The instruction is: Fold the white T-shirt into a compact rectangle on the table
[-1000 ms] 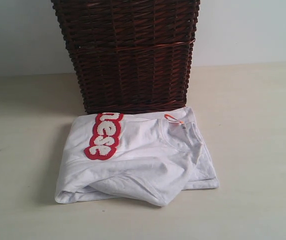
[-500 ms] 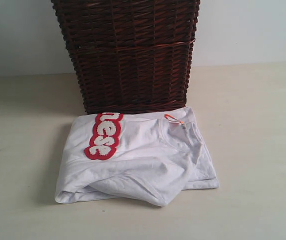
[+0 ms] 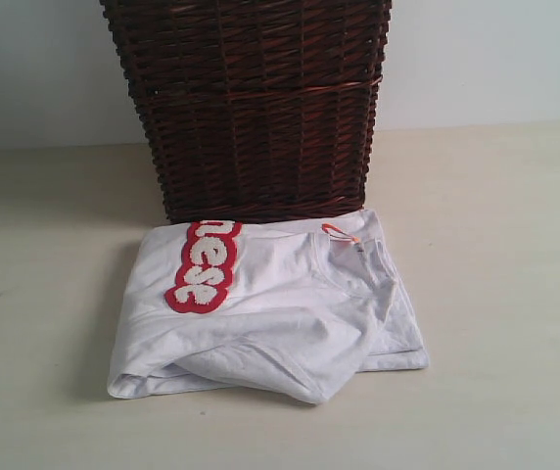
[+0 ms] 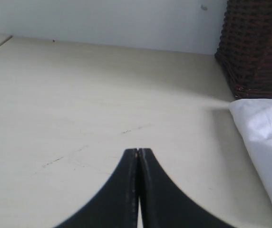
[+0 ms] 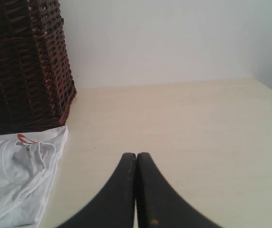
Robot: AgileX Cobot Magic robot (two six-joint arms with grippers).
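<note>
The white T-shirt point(image 3: 280, 308) lies folded into a rough rectangle on the table point(image 3: 515, 294), just in front of the basket. Its red-outlined lettering point(image 3: 205, 264) faces up on the left part, and the small orange neck tag point(image 3: 337, 232) shows near the collar. One edge of the shirt appears in the left wrist view point(image 4: 264, 142) and the collar side in the right wrist view point(image 5: 17, 180). My left gripper point(image 4: 138, 151) is shut and empty over bare table, apart from the shirt. My right gripper point(image 5: 136, 155) is likewise shut and empty. Neither gripper shows in the exterior view.
A tall dark brown wicker basket point(image 3: 256, 108) stands behind the shirt, its base touching the shirt's far edge; it also shows in both wrist views point(image 4: 257, 47) point(image 5: 24, 66). A pale wall point(image 3: 495, 59) rises behind the table.
</note>
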